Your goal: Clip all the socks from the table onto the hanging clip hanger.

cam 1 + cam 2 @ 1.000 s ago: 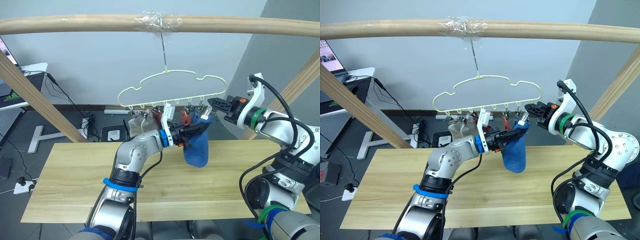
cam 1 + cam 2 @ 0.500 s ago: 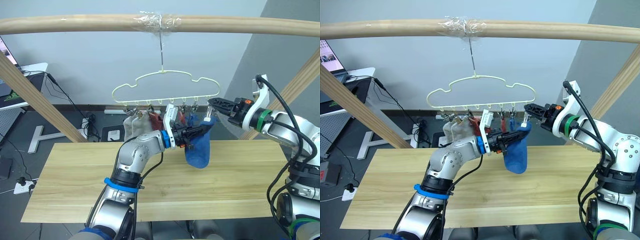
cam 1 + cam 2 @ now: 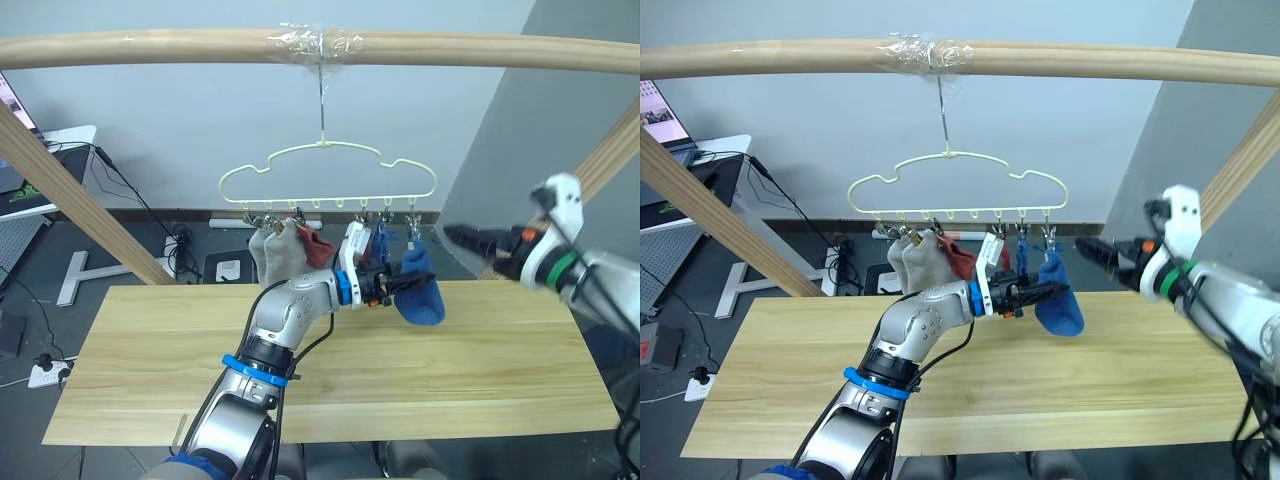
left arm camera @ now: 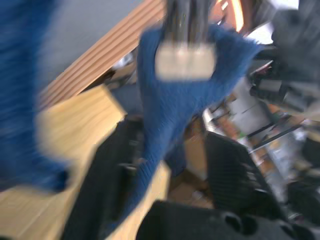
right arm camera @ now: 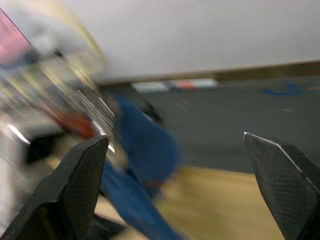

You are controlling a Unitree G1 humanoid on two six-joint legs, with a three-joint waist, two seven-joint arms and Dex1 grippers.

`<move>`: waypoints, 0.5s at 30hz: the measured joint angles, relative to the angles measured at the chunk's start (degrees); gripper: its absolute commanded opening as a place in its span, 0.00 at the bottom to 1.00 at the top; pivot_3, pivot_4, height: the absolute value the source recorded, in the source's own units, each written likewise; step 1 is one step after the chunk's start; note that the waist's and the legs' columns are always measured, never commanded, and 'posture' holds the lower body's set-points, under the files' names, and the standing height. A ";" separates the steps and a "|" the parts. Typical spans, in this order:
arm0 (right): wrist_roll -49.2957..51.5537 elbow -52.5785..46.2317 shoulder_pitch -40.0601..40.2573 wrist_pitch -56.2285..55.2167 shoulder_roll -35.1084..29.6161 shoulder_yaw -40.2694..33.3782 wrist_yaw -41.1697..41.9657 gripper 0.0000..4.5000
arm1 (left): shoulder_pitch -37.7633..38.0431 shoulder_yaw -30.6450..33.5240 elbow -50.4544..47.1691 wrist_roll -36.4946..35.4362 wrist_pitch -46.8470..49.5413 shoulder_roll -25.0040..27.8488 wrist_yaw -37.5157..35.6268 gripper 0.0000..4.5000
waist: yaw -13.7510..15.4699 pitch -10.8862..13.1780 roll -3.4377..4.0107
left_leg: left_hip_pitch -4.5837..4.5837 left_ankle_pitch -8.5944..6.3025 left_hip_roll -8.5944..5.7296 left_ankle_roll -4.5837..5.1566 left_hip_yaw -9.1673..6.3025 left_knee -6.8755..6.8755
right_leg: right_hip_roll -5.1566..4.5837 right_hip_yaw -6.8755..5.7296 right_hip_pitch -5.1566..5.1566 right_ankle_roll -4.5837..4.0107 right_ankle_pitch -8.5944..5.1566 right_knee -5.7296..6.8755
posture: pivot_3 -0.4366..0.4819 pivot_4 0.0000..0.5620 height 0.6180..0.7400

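My left gripper (image 3: 1038, 294) was opening around the blue sock (image 3: 1060, 305), which hung from a clip on the clip hanger (image 3: 956, 189) above the table (image 3: 940, 400). My right gripper (image 3: 1090, 247) was spread wide, apart from the sock. Grey and red socks (image 3: 930, 258) hung beside it.

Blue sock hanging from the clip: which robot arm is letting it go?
The left. Its gripper is at the blue knit sock under the pale wire clip hanger; the right gripper, open, is apart.
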 measured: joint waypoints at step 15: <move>-39.17 -1.48 20.77 -23.69 -2.59 2.84 34.31 1.00 | 18.74 13.58 -18.39 -0.09 -3.26 29.81 -7.16 0.99 | 0.61 -0.07 -0.05 | 0.13 -0.01 0.00 0.02 0.04 0.08 | -0.09 0.00 0.13 -0.01 0.02 0.14 | 0.61 0.21 1.00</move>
